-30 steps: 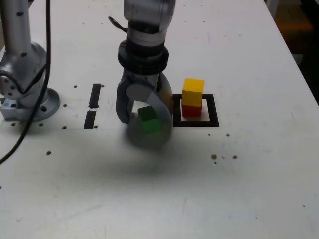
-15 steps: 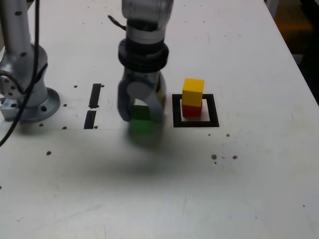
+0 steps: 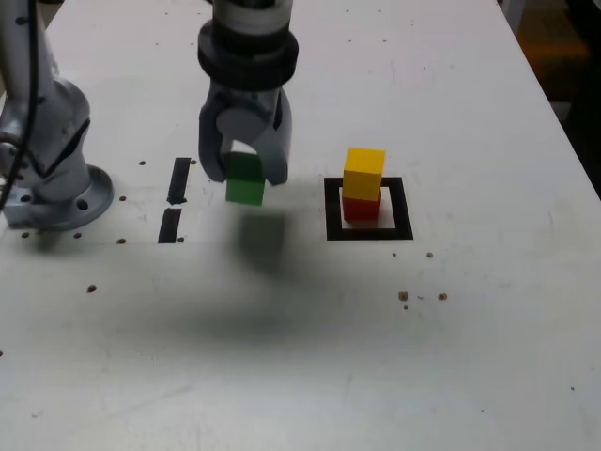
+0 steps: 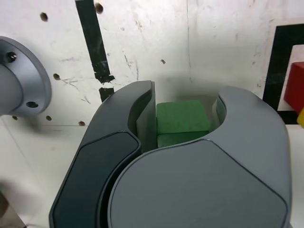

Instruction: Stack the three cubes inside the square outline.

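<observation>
My gripper (image 3: 244, 178) is shut on the green cube (image 3: 245, 180) and holds it above the table, its shadow falling below. In the wrist view the green cube (image 4: 182, 122) sits clamped between the two grey fingers (image 4: 142, 116). To the exterior view's right of it, the yellow cube (image 3: 363, 172) rests on the red cube (image 3: 361, 208) inside the black square outline (image 3: 368, 231). A corner of the red cube (image 4: 295, 86) and part of the square outline (image 4: 275, 66) show in the wrist view.
Two short black tape strips (image 3: 176, 199) lie to the exterior view's left of the gripper. The arm's grey base (image 3: 52, 150) stands at the far left. Small dark specks dot the white table (image 3: 310, 357).
The gripper has closed on the green cube and lifted it off the table, moving up and slightly to the exterior view's left. The yellow-on-red stack has not moved.
</observation>
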Controlling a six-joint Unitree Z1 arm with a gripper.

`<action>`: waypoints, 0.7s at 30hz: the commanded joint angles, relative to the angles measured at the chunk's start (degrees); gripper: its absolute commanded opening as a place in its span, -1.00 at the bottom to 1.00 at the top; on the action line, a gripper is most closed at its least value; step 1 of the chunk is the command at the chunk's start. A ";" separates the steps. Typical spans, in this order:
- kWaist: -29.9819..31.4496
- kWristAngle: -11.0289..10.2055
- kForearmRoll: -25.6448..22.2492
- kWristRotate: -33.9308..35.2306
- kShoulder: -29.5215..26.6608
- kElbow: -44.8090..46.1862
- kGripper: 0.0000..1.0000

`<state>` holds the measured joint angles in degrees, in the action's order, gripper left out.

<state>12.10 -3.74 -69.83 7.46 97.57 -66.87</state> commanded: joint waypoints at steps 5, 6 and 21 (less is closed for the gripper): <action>0.11 -3.01 -6.29 0.04 -0.85 -6.64 -0.76; 0.11 -3.19 -6.91 -0.01 -0.87 -7.55 -0.76; 0.11 -3.87 -14.02 -2.40 1.03 -21.87 -0.76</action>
<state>12.10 -7.69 -83.67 5.22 98.26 -88.07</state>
